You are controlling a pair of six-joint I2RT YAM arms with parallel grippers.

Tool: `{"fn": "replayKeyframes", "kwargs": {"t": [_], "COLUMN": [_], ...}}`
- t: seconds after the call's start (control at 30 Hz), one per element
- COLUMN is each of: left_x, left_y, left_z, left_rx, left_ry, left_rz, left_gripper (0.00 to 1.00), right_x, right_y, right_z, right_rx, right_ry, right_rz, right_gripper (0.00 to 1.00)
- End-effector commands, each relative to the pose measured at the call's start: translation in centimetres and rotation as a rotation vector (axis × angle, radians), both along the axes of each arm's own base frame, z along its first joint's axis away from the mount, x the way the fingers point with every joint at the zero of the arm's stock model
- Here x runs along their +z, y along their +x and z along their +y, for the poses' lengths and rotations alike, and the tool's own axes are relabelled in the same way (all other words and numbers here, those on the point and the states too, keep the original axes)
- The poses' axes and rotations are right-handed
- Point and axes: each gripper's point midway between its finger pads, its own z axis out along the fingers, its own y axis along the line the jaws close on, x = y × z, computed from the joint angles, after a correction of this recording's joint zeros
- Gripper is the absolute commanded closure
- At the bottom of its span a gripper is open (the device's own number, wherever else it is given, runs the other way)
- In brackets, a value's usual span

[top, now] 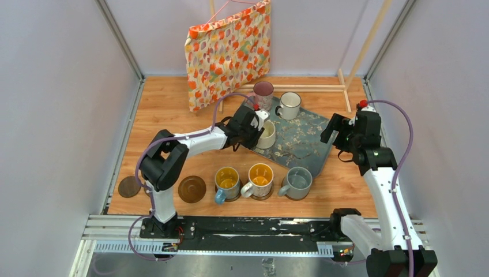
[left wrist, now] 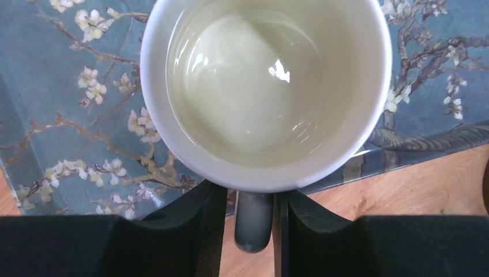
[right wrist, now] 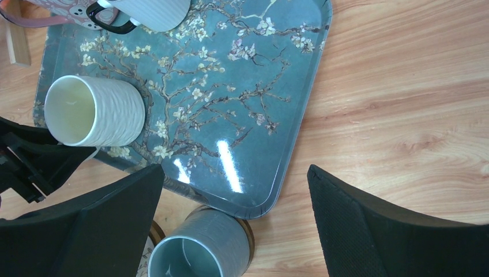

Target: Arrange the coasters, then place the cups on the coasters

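Left gripper [left wrist: 251, 203]: fingers flank the cream mug [left wrist: 259, 86] handle [left wrist: 254, 226]; can't tell if they pinch it.
Cream mug: upright, tray [left wrist: 69, 86] 9 o'clock edge.
Right gripper [right wrist: 234, 173]: wide open, empty, by tray's 3 o'clock edge.
Pink mug [top: 263, 95], white mug [top: 289, 105]: tray's 12 o'clock.
Coasters [top: 192, 188]: table's 6 o'clock; three carry mugs.

A blue-grey floral tray [top: 305, 141] lies on the wooden bench [top: 167, 115], with an orange leaf-patterned fabric bag [top: 228, 52] and pale wooden slats [top: 311, 88] behind it.
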Motion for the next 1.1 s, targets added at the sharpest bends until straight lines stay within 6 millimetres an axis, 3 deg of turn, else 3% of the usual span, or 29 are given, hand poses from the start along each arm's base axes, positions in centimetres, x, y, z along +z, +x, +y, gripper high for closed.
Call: {"fn": "replayKeyframes", "kwargs": {"t": [0.0, 0.2, 0.47, 0.77, 1.07], "left_x": [0.0, -0.1, 1.7, 7.1, 9.5], "left_y": [0.8, 1.1, 1.5, 2.3, 1.1], "left_z": [-0.9, -1.2, -1.4, 1.1, 5.8], "left_rx": [-0.002, -0.002, 0.031, 0.196, 0.411], "left_ry": [-0.008, -0.016, -0.067, -0.106, -0.067], "left_rz": [-0.027, -0.029, -0.068, -0.171, -0.188], "left_gripper": [0.63, 0.68, 1.0, 1.0, 1.0], "right_x": [-0.6, -0.6, -0.5, -0.7, -0.9], "right_y": [-0.6, -0.5, -0.5, -0.4, -0.4], "right_z": [-0.4, -0.3, -0.4, -0.3, -0.1], "right_rx": [-0.005, -0.001, -0.003, -0.003, 0.003], "right_ry": [-0.023, -0.024, -0.027, -0.021, -0.015], "right_rz": [0.023, 0.023, 0.024, 0.032, 0.034], "right_gripper": [0.0, 0.0, 0.0, 0.0, 0.0]}}
